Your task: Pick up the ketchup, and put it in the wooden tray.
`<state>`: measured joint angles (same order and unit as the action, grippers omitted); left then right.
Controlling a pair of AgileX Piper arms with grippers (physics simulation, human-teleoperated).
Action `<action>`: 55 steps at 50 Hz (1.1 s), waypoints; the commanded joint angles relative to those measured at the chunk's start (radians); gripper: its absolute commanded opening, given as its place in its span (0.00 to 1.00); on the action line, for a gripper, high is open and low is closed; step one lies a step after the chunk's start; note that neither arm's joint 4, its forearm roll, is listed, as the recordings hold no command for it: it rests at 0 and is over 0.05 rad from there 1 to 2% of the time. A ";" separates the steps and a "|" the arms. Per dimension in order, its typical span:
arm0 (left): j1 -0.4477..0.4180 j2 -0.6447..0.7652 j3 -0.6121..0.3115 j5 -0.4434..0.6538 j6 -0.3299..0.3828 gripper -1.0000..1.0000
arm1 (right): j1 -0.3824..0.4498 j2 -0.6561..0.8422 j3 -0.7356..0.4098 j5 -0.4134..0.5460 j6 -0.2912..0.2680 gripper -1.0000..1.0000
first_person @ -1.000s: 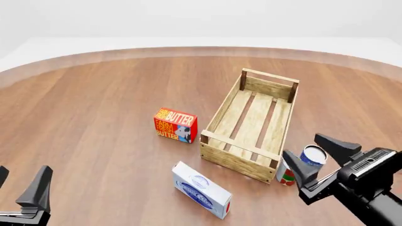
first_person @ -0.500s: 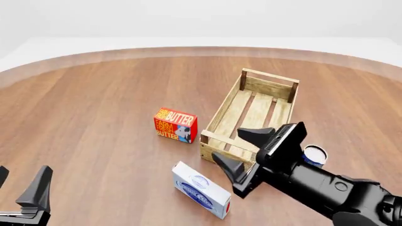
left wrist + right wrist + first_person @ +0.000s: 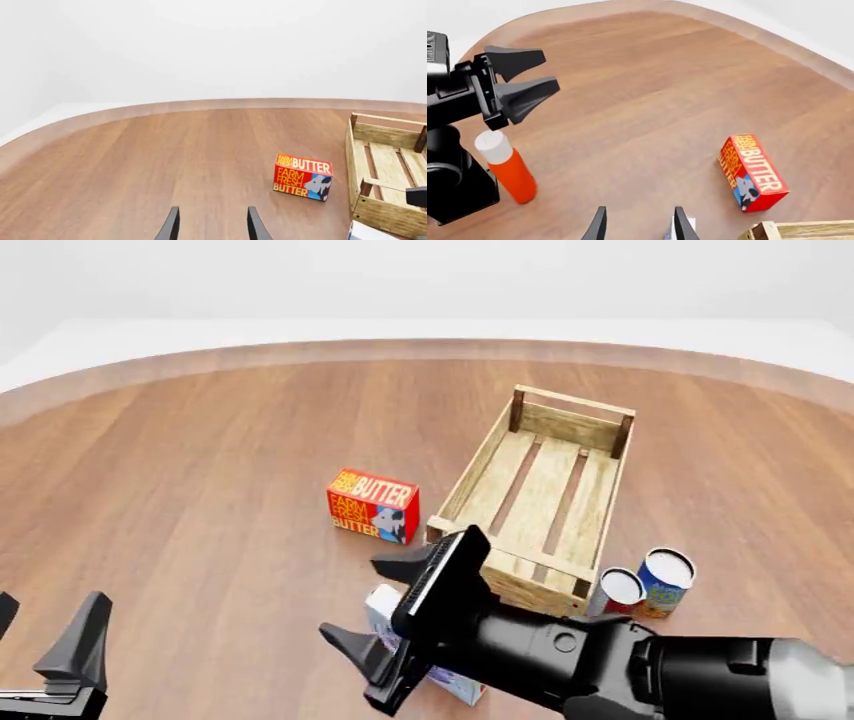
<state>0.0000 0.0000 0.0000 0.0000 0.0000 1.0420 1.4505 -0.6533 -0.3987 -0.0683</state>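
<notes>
Left wrist view. Left claw (image 3: 210, 226): two dark fingertips spread apart, nothing between them, above bare wooden worktop (image 3: 147, 165). Butter box (image 3: 303, 176): red-orange, upright, just beside the wooden tray (image 3: 383, 175), not touching it. Wooden tray: slatted crate with dark corner posts, only its left part in frame. A corner of a white-and-blue box (image 3: 373, 233) shows at the picture's edge beside the tray. Ketchup: not in this view.

Front view. Right claw (image 3: 387, 605): black, fingers spread wide, holding nothing, hanging over the white-and-blue box (image 3: 447, 665) at the near-left corner of the wooden tray (image 3: 534, 505); its arm crosses in from the lower right. Left claw (image 3: 47, 645): at the lower left corner, fingers apart, empty. Butter box (image 3: 374, 505): left of the tray. Red-and-white can (image 3: 614, 592) and blue can (image 3: 665, 581): side by side, just off the tray's near right corner. Tray interior: bare slats. Ketchup: not visible here.

Right wrist view. Right claw (image 3: 637, 226): fingertips spread, empty. Ketchup (image 3: 506, 166): red-orange bottle with white cap, upright on the worktop (image 3: 640, 100), just beside the left arm's black base and under the left claw (image 3: 527, 75), well apart from the butter box (image 3: 752, 171) and the tray corner (image 3: 800, 231).
</notes>
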 commanded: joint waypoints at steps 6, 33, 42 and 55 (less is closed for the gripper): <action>0.000 0.000 0.000 0.000 0.000 1.00 | 0.127 0.165 -0.091 -0.017 0.000 1.00; 0.000 0.000 0.000 0.000 0.000 1.00 | 0.266 0.342 -0.274 0.051 -0.017 1.00; 0.000 0.000 0.000 0.000 0.000 1.00 | 0.306 0.380 -0.335 0.079 -0.022 1.00; 0.000 0.000 0.000 0.000 0.000 1.00 | 0.352 0.437 -0.393 0.097 -0.011 1.00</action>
<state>0.0000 0.0000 0.0000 0.0000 0.0000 1.3573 1.8454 -0.9971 -0.3195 -0.0829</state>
